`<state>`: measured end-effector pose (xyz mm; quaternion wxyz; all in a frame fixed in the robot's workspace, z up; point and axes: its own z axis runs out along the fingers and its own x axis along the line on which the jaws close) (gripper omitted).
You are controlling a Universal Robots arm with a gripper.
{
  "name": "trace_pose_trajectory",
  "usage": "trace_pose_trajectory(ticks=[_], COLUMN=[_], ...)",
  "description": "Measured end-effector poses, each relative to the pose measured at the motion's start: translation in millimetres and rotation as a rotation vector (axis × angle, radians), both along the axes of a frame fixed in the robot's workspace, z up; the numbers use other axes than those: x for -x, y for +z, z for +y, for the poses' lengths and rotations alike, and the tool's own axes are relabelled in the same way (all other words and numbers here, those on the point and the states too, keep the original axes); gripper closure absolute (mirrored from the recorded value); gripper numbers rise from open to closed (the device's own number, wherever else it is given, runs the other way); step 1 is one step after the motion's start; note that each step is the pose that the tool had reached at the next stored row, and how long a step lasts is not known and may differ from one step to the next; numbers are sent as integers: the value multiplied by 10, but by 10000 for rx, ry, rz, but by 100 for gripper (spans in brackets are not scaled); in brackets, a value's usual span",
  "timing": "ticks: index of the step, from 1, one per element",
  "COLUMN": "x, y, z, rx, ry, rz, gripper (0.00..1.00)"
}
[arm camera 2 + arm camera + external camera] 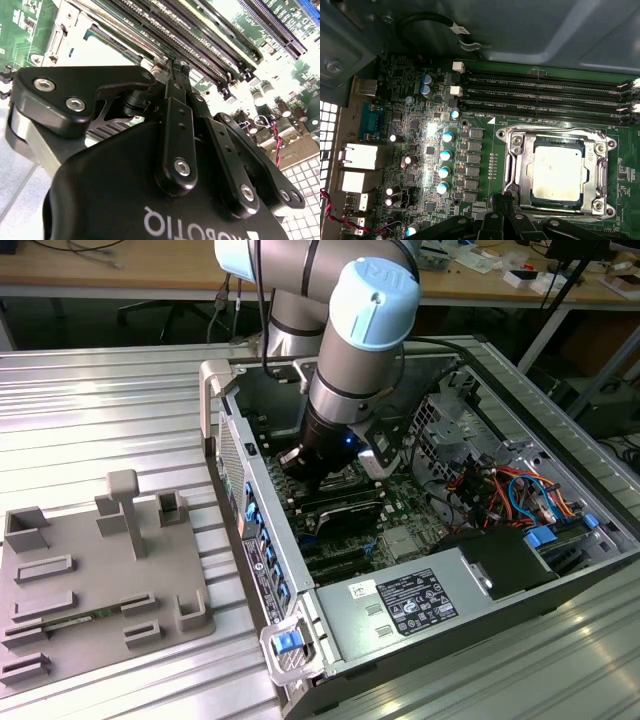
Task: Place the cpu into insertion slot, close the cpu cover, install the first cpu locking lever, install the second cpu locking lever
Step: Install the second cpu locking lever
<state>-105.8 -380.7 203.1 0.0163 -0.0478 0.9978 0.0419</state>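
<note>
Cpu [555, 172] sits flat in insertion slot [556, 175], metal top showing through window of cpu cover [517, 170], which lies down over it as frame. Memory slots [545, 95] run just beside socket. Gripper [504, 207] hovers at socket edge, jaws drawn together, nothing held, likely placed to work lever. Computer case [480, 580] lies open on surface [100, 430].

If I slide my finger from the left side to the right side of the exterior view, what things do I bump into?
Grey fixture plate → computer case's grey handle → robot arm reaching into the case → orange and blue cables.
</note>
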Motion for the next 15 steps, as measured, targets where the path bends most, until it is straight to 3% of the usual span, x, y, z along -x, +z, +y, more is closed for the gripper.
trace_pose_trajectory(ticks=[6,9,15], x=[0,0,2], y=[29,34,33], z=[-1,16,27], rx=[302,317,273], ry=[1,0,15], rz=[4,1,0], gripper=[89,89,89])
